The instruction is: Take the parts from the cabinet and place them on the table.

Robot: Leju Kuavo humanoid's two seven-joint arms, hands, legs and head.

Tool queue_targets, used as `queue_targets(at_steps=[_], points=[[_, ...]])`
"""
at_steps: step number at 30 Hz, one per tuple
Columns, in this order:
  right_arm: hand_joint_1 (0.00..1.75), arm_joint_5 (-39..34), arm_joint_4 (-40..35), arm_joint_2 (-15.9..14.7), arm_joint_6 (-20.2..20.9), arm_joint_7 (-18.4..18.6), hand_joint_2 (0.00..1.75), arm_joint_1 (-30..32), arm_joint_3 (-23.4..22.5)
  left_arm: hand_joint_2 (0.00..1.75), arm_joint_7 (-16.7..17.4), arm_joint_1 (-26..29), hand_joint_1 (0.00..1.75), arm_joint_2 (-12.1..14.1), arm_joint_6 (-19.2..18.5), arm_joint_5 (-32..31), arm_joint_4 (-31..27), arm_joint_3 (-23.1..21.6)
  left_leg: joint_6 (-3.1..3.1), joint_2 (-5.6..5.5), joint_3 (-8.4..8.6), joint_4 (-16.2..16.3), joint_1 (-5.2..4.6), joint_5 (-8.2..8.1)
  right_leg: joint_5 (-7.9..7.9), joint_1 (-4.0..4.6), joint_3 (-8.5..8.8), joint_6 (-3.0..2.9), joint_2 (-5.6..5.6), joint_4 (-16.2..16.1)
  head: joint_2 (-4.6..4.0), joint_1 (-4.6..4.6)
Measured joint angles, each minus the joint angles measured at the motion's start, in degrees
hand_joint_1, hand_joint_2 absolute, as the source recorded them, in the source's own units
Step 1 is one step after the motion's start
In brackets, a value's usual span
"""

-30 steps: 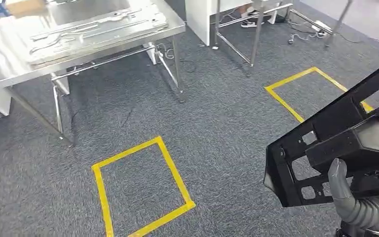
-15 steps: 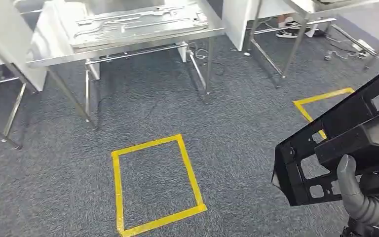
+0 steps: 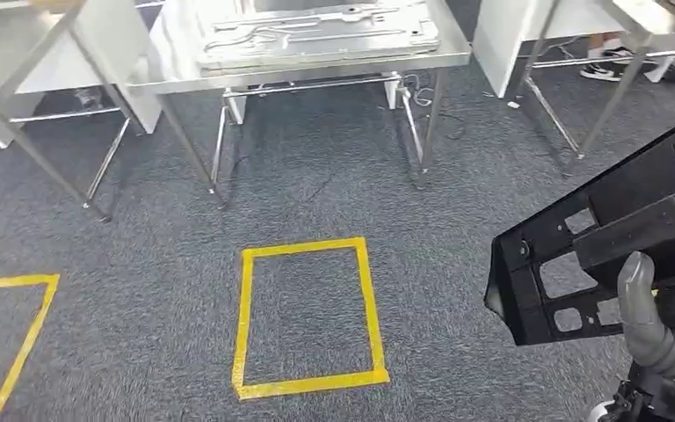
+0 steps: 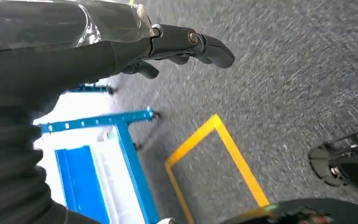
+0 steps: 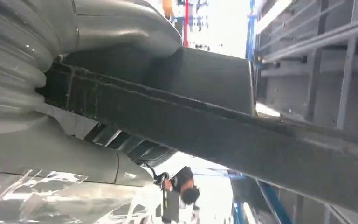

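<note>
A black metal frame part (image 3: 598,255) with cut-out windows hangs at the lower right of the head view. My right hand (image 3: 659,338) grips it from below, grey thumb up against its face. In the right wrist view the thumb and ribbed cover of that hand (image 5: 51,93) clamp the part's dark bar (image 5: 223,126). Ahead stands the steel table (image 3: 176,61) with flat silver metal parts (image 3: 316,31) lying on it. My left hand (image 4: 177,46) hangs over the carpet, fingers stretched out, holding nothing.
A yellow tape square (image 3: 244,316) marks the grey carpet in front of the table, and another (image 3: 18,334) lies at the left edge. More steel tables (image 3: 580,132) stand right and left. A blue-framed rack (image 4: 102,172) is beside my left arm.
The whole picture has shifted: the camera has turned, bringing the steel table and yellow square toward the middle. The black part stays in my right hand.
</note>
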Motion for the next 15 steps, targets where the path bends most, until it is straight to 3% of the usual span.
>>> queue_targets(at_steps=[1,2,3,4,5,6,8,9,10,11,12,13,14,15], points=[[1.75,0.0,0.1,0.0,0.0,0.0,1.75,-0.2,0.1,1.75,-0.1,0.1,0.0,0.0,-0.1,0.0,0.0,0.0,0.61,0.28,1.9,-4.0,-0.25,2.03,-0.03,0.23,0.13,-0.02,-0.5,-0.1,0.0,0.0],[1.75,0.1,0.2,0.0,0.0,0.0,1.75,-0.5,0.2,1.75,-0.1,0.2,0.0,0.0,-0.3,0.1,0.0,0.0,1.91,1.61,5.88,-11.7,-0.93,5.42,-0.1,0.6,0.53,-0.12,-1.21,-0.4,-0.02,0.0],[1.75,0.1,0.2,0.0,-0.1,0.0,1.75,-0.5,0.3,1.75,-0.1,0.1,0.0,0.1,-0.3,0.2,0.0,0.0,2.91,4.03,7.86,-15.9,-1.68,6.19,-0.15,0.58,0.83,-0.2,-1.66,-0.7,-0.02,0.0],[1.75,0.2,0.2,0.0,-0.1,0.0,1.75,-0.5,0.3,1.75,-0.1,0.1,0.0,0.4,-0.3,0.2,0.0,0.0,3.47,6.07,8.28,-16.0,-1.84,5.69,-0.2,0.83,1.07,-0.19,-2.11,-1.0,-0.02,0.04],[1.75,0.2,0.4,0.0,-0.2,0.0,1.75,-0.7,0.4,1.75,0.0,0.0,0.0,0.4,-0.4,0.2,0.1,0.0,2.68,4.88,8.43,-17.3,-2.57,6.01,-0.29,0.34,1.18,-0.08,-3.06,-1.2,-0.02,-0.15],[1.75,0.2,0.5,0.0,-0.2,0.0,1.75,-0.7,0.5,1.75,0.0,0.2,0.0,0.4,-0.4,0.2,0.1,0.1,2.72,4.48,8.26,-17.1,-2.74,6.1,-0.09,0.33,1.34,0.29,-3.17,-1.7,0.0,-0.04],[1.75,0.2,0.7,0.0,-0.3,0.1,1.75,-0.8,0.7,1.75,-0.1,0.2,0.0,0.6,-0.7,0.6,0.1,0.1,3.54,3.17,9.13,-18.5,-2.57,6.46,-0.18,0.25,2.07,0.82,-4.41,-2.2,-0.02,-0.15],[1.75,0.3,0.8,0.0,-0.3,0.0,1.75,-0.7,0.8,1.75,-0.4,0.5,0.0,0.6,-0.8,0.8,0.1,0.1,3.55,2.93,10.26,-19.8,-1.5,7.13,-0.55,0.27,2.04,0.93,-3.95,-1.7,0.0,-0.09],[1.75,0.4,0.9,0.0,-0.5,-0.2,1.75,-0.8,1.0,1.75,-0.9,0.5,0.0,0.6,-1.0,1.0,0.1,0.2,3.83,2.32,10.84,-20.4,-1.48,7.16,-1.89,0.52,0.9,0.89,0.18,1.0,-0.02,-0.09],[1.75,0.8,0.9,-0.1,-0.6,-0.4,1.75,-0.7,1.0,1.75,-1.5,0.4,0.0,0.6,-1.1,1.2,0.1,0.3,4.01,2.05,11.03,-20.3,-1.29,7.21,-3.91,0.49,-1.53,0.85,2.12,5.7,0.0,-0.02],[1.75,1.0,0.9,-0.2,-0.7,-0.5,1.75,-0.4,1.1,1.75,-1.7,0.3,0.0,0.5,-1.1,1.2,0.1,0.5,3.98,1.63,11.33,-20.3,-1.21,7.0,-5.57,0.48,-4.29,1.1,3.11,10.7,-0.02,-0.02],[1.75,1.1,1.0,-0.3,-0.7,-0.5,1.75,-0.3,1.2,1.75,-2.0,0.3,0.0,0.4,-1.1,1.2,0.1,0.6,3.98,1.15,11.58,-20.3,-1.16,6.72,-6.41,0.37,-6.89,1.4,3.31,14.7,-0.02,0.0],[1.75,1.4,1.1,-0.3,-0.7,-0.5,1.75,-0.2,1.4,1.75,-2.2,0.4,0.0,0.4,-1.1,1.3,0.1,0.7,3.83,0.78,11.91,-20.3,-1.12,6.43,-5.77,0.12,-8.34,1.68,3.3,16.0,0.0,0.0],[1.75,1.6,1.1,-0.3,-0.8,-0.5,1.75,-0.2,1.5,1.75,-2.3,0.4,0.0,0.3,-1.1,1.3,0.1,0.9,3.6,0.41,12.37,-20.3,-1.0,6.12,-3.82,-0.11,-8.13,1.94,3.29,14.4,-0.02,0.0]])
